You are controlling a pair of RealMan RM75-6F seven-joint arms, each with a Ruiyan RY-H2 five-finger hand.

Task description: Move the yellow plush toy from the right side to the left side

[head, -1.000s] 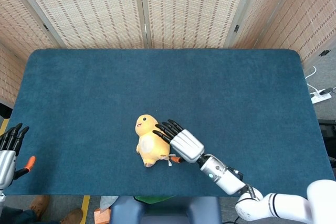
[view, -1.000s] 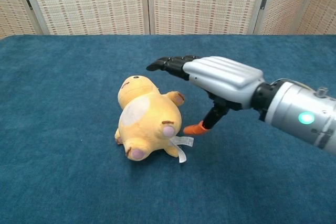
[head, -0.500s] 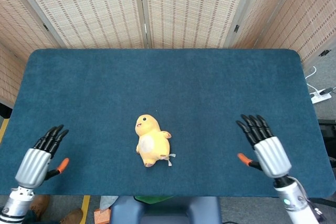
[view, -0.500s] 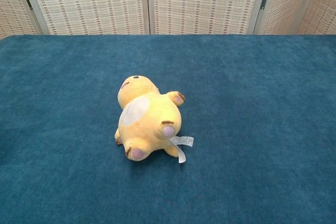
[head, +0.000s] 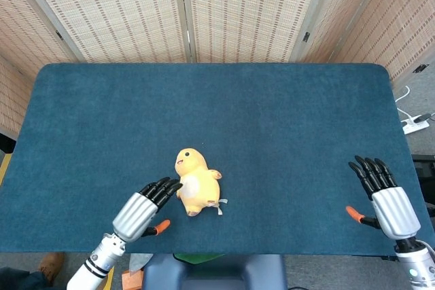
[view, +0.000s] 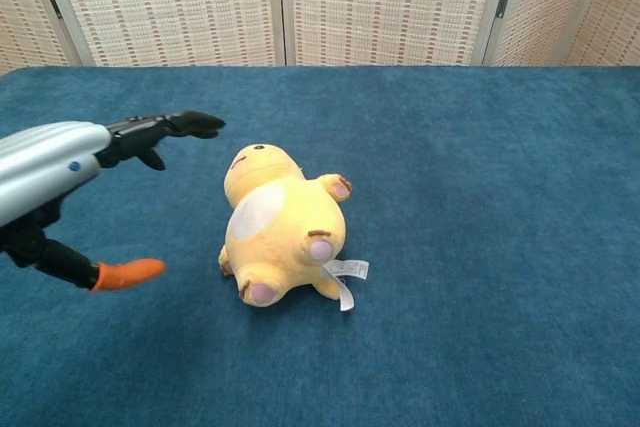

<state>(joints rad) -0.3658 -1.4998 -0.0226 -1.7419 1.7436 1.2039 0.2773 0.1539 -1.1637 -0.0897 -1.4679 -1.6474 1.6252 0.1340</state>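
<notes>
The yellow plush toy point(head: 196, 183) lies on its back near the middle front of the blue table, head pointing away from me; in the chest view the yellow plush toy point(view: 278, 227) shows a white belly patch and a white tag. My left hand point(head: 144, 210) hovers just left of it with fingers spread, fingertips close beside the toy, holding nothing. From the chest camera, the left hand point(view: 70, 179) is left of the toy, apart from it. My right hand point(head: 385, 200) is open at the table's front right, far from the toy.
The blue table point(head: 272, 120) stretches wide on all sides of the toy. Woven folding screens point(head: 183, 11) stand behind its far edge. A white power strip point(head: 414, 125) lies on the floor at the right.
My right hand drew back from beside the toy to the front right corner. My left hand came in from the far left and now hovers next to the toy. The toy stayed put.
</notes>
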